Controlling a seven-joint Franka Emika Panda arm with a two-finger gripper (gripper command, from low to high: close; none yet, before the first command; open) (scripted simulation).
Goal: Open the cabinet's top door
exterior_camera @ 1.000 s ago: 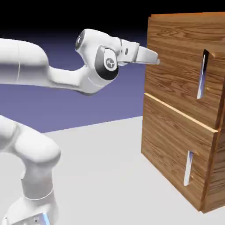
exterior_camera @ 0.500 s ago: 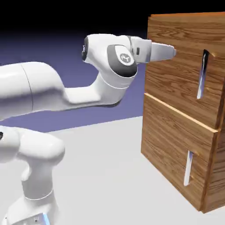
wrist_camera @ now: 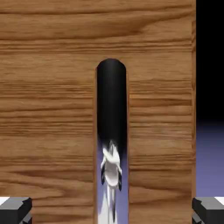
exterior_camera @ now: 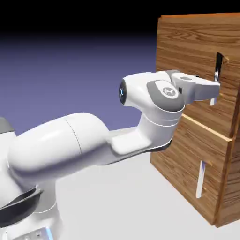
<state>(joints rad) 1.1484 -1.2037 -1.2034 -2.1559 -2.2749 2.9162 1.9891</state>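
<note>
The jaws (wrist_camera: 112,211) stand wide apart with nothing between them, one grey tip to either side of the bar handle (wrist_camera: 112,105) in the hand view. I have them spread this way so that the slim bar, which runs upright down the middle of that view, can pass between the fingers without either one striking it. The bar's surface is mirror-like: dark in its upper part, with pale, bluish reflections lower down.

In the exterior view the arm (exterior_camera: 61,145) reaches across to the cabinet (exterior_camera: 187,140), whose top door (exterior_camera: 183,47) is closed and sits above the lower door (exterior_camera: 178,150). The handle lies toward the door's edge at the exterior view's right; I judge that edge to be the free one, which would explain a grip there, where a pull has most leverage. The hand is level with the handle's lower part and overlaps it in this projection. From this angle I cannot tell whether the fingertips already flank the bar or stop just short of it.

The step in hand, as I judge it, is the final approach. Next I would ease straight in, keep the bar centred, then close and draw the door outward. Closing too shallow could let the smooth bar slip free.
</note>
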